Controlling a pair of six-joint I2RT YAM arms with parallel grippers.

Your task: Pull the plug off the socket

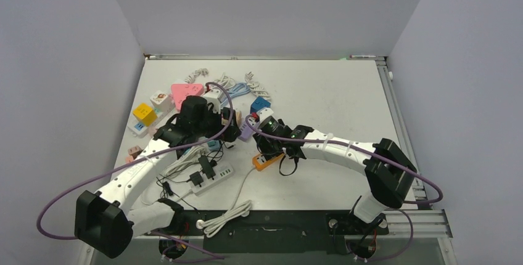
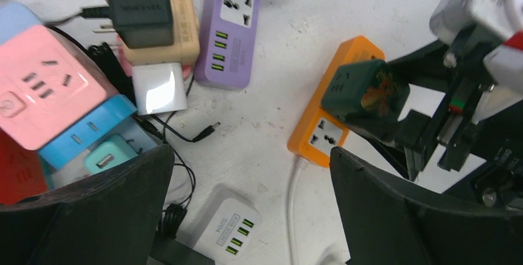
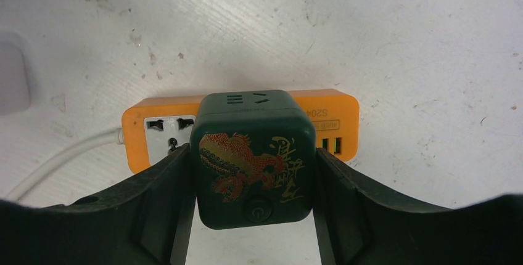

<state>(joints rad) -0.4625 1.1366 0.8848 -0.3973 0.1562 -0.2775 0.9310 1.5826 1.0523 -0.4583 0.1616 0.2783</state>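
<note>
My right gripper (image 3: 253, 160) is clamped on the green cube plug (image 3: 251, 172), which sits upright on the orange socket strip (image 3: 157, 130). The strip lies roughly left-right. My left gripper (image 2: 250, 160) is spread apart.

Both arms are reached inward, one gripper spread and the other closed.
The left arm (image 1: 132, 175) is extended from its base toward one o'clock, and the left gripper (image 2: 253, 216) is held wide apart, pointed downward. The right arm (image 1: 336, 148) is folded at the elbow and stretched toward ten o'clock; the right gripper (image 3: 253, 160) is lowered, and its fingers (image 3: 154, 203) are pressed against both sides of a dark green cube plug (image 3: 253, 179).
</note>
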